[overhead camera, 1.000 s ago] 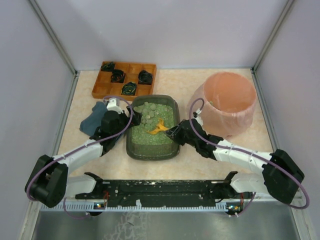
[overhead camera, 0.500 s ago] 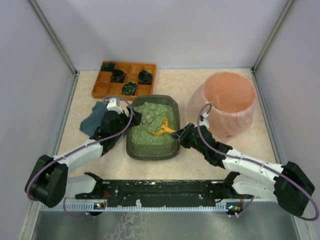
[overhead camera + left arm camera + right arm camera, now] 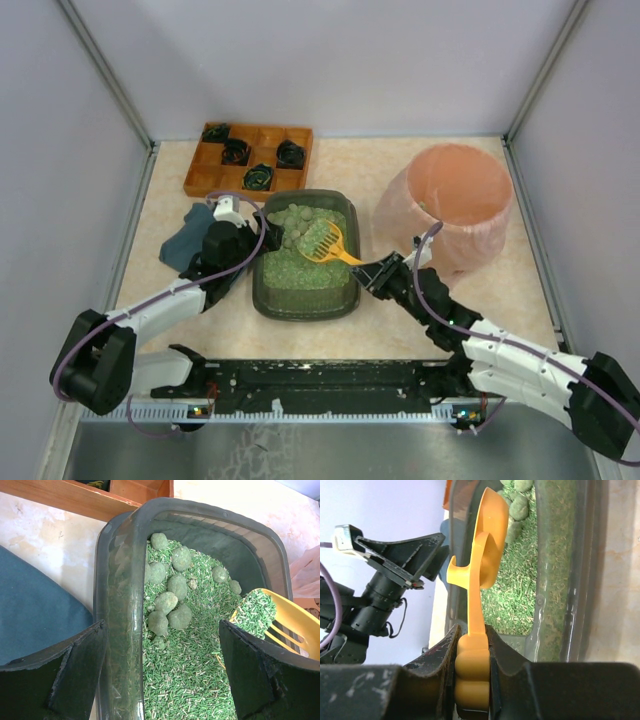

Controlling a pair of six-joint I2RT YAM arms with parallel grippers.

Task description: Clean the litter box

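Centre of the speckled beige tabletop (image 3: 360,165): dark grey-green rectangular plastic litter box (image 3: 305,313), full of green granules and clumps. Above its right side, yellow slotted plastic scoop (image 3: 322,240), handle clamped in right pincer (image 3: 370,272). Astride its left wall, left pincer (image 3: 162,650), spread wide.

My right gripper (image 3: 376,272) holds the litter-laden scoop (image 3: 323,241) over the litter box (image 3: 300,309); my left gripper (image 3: 243,233) sits at its left rim.

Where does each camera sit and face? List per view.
Top external: above and behind, facing down at the table; left arm and right arm show.
Left wrist: on the left arm, past the open left gripper into the litter box.
Right wrist: along the shut right gripper, gripping the yellow scoop, toward the box.
Shared: all show box and scoop.
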